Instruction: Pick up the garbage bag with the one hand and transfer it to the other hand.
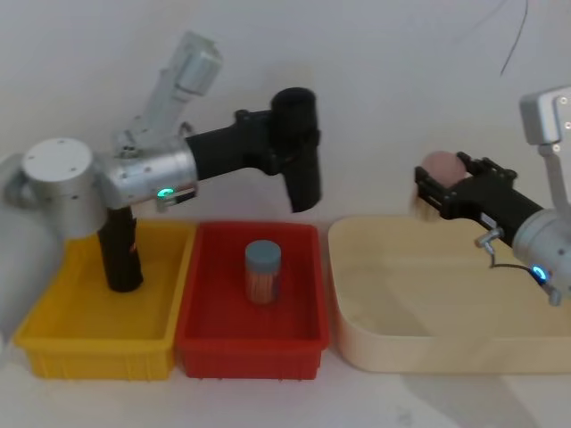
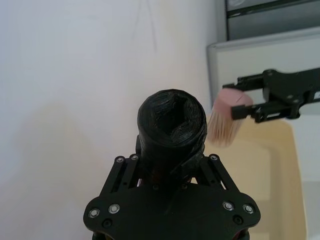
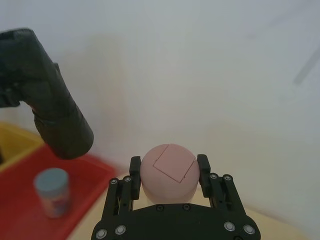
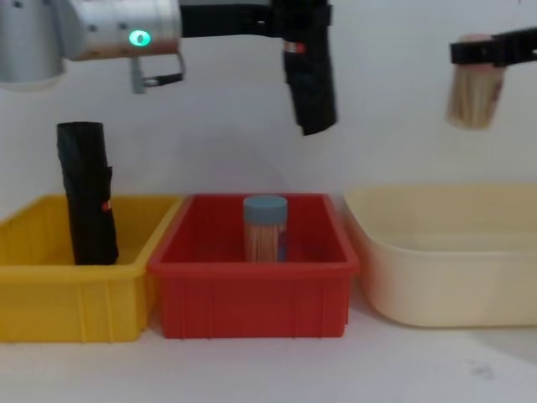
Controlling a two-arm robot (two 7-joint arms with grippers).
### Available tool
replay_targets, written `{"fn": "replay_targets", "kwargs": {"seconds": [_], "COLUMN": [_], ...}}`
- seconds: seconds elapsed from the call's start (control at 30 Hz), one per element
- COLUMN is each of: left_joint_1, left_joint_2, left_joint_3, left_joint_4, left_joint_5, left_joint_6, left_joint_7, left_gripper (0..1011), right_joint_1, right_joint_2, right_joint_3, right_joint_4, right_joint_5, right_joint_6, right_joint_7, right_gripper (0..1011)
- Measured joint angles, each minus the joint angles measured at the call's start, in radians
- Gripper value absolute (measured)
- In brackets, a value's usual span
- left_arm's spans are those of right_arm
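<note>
Currently the left gripper [image 2: 170,162] – on the arm with the green ring – is clamped around the garbage bag [image 1: 299,152], its fingers closed on the upper part of the roll. The bag hangs in the air well above the red bin [image 1: 250,343], tilted, with its lower end leaning towards the robot's right. A blue-lidded jar [image 1: 262,270] stands upright in that bin. Beside it, to the left, a second black roll [image 1: 119,254] stands in the yellow bin [image 1: 53,343], clear of the bin's walls. The right gripper [image 1: 426,192], on the blue-ring arm, is held above the cream tub [image 1: 401,348], well apart from the bag. Its fingers are closed on a pink-capped jar [image 4: 474,92] of thin pale sticks – the cap sits between the two fingers in the right wrist view.
</note>
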Motion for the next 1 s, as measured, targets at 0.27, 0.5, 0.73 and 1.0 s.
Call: {"fn": "replay_targets", "kwargs": {"seconds": [0.27,0.5,0.73,1.0], "left_joint_1": [-0.142,-0.218,-0.257,-0.283], "left_joint_2": [-0.135,-0.208,-0.245,-0.27], "left_joint_3": [0.064,0.097,0.114,0.126], "left_joint_4": [0.306,0.471,0.554,0.61], "left_joint_5": [-0.057,-0.088,-0.104,-0.115], "left_joint_6": [-0.126,-0.197,-0.232,-0.256], "left_joint_7": [-0.092,-0.144,-0.169,-0.187], "left_gripper": [416,416,416,416], "right_joint_1": [-0.009,-0.012,-0.014,-0.021], "right_joint_2": [0.012,0.018,0.02,0.027], "right_joint_3": [0.035,0.053,0.063,0.062], "right_joint_4": [0.036,0.061,0.072,0.067], "right_joint_5": [0.0,0.001,0.002,0.002], "right_joint_6": [0.016,0.021,0.025,0.019], "right_joint_7": [-0.013,-0.018,-0.02,-0.001], "right_gripper": [655,868,1004,1004]}}
